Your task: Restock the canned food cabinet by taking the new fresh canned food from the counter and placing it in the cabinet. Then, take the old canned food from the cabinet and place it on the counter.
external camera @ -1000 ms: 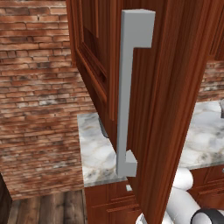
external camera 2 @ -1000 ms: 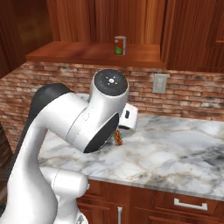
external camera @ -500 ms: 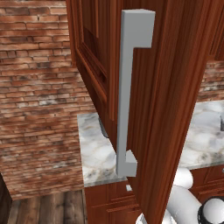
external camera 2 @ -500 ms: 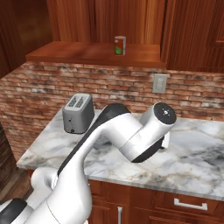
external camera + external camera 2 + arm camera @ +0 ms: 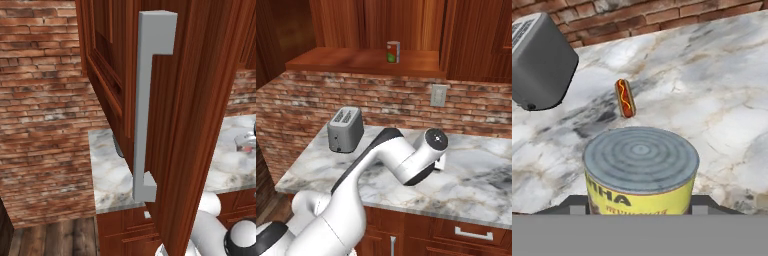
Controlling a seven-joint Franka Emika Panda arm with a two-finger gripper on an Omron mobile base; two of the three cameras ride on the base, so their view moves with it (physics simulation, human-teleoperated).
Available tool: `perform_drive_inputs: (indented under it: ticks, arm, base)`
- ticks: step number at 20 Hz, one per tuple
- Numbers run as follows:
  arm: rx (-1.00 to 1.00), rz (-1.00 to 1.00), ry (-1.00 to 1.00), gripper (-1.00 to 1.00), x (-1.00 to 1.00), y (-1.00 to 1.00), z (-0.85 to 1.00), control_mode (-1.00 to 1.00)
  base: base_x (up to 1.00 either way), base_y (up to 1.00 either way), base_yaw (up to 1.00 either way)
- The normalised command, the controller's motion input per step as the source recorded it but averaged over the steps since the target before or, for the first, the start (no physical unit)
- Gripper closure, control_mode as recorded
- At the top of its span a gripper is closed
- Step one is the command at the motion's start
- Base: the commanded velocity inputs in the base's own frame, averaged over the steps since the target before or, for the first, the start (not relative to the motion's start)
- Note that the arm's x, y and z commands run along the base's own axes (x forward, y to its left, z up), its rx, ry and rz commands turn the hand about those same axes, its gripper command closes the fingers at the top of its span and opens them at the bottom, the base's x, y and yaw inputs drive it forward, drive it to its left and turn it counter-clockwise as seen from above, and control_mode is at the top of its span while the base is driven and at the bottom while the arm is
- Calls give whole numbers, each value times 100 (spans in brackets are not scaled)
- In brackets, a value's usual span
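Centrally, a yellow-labelled can (image 5: 641, 172) with a ribbed grey lid is pinched between the gripper (image 5: 641, 205) jaws above the marble counter (image 5: 722, 100). A hot dog (image 5: 625, 98) is seen lying beyond it, near a grey toaster (image 5: 539, 62). Another can (image 5: 393, 52) stands on the cabinet (image 5: 363, 61) shelf.

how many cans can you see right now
2. A red can stands on the cabinet shelf above the brick wall. A yellow can sits between the gripper fingers, above the counter. Others may be hidden behind the cabinet door.
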Motion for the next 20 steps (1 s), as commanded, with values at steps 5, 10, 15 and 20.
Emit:
perform_drive_inputs:
  ticks: [5,10,15,20]
  arm:
    - [-5,0,0,100,56,0,-18,-100]
    - [0,0,0,100,41,0,-21,-100]
    - [-4,0,0,100,18,0,-67,-100]
    - [-5,0,-4,100,27,0,-50,-100]
  base:
    - [0,0,0]
    - [0,0,0]
    - [0,0,0]
    - [0,0,0]
